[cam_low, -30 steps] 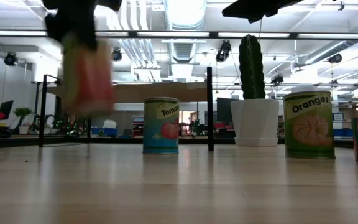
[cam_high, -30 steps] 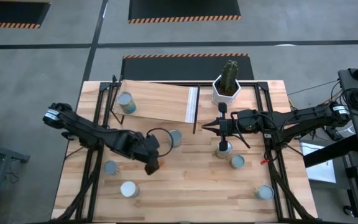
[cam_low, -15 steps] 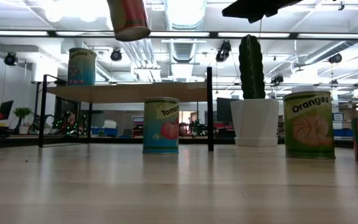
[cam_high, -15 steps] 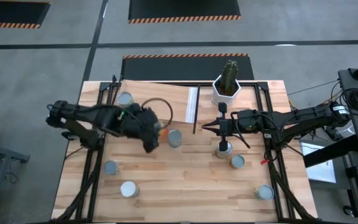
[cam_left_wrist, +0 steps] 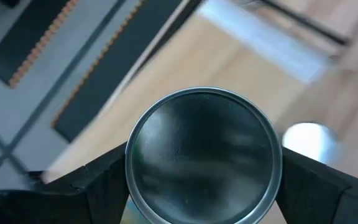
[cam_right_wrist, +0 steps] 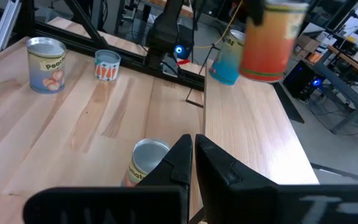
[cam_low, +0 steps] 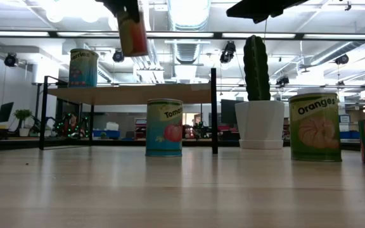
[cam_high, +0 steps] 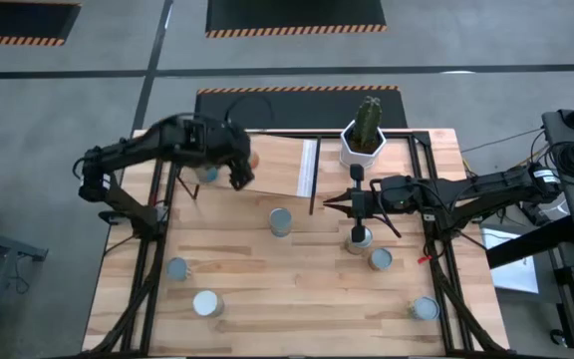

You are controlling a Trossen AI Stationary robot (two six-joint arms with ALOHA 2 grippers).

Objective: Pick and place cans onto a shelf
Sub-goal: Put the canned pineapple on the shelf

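Observation:
My left gripper [cam_high: 241, 170] is shut on a can with an orange-red label [cam_low: 133, 31] and a silver top [cam_left_wrist: 204, 155]. It holds it in the air over the pale wood shelf [cam_high: 267, 168]. The can also shows in the right wrist view [cam_right_wrist: 271, 37]. A blue-labelled can [cam_low: 83, 68] stands on its base on the shelf's left part. My right gripper [cam_high: 355, 204] is shut and empty, above a can [cam_high: 359, 237] standing on the table right of the shelf. My left gripper pinches the can's side wall between its two fingers [cam_left_wrist: 98, 180], one on each side, just below the can's top rim [cam_left_wrist: 132, 186]. The fingers come from above. The can hangs below them, a little tilted, clear of the shelf [cam_low: 128, 94].
Several more cans stand on the plank table: one mid-table [cam_high: 280, 221], two near left [cam_high: 176, 267] [cam_high: 206, 302], two near right [cam_high: 380, 259] [cam_high: 424, 308]. A white cactus pot [cam_high: 363, 145] stands at the far edge beside the shelf's black frame post [cam_low: 213, 111].
My left gripper has gone up and toward the table's far edge, from the middle of the table to over the shelf. It has carried the orange-red can, which stays in the grip and clear of the table.

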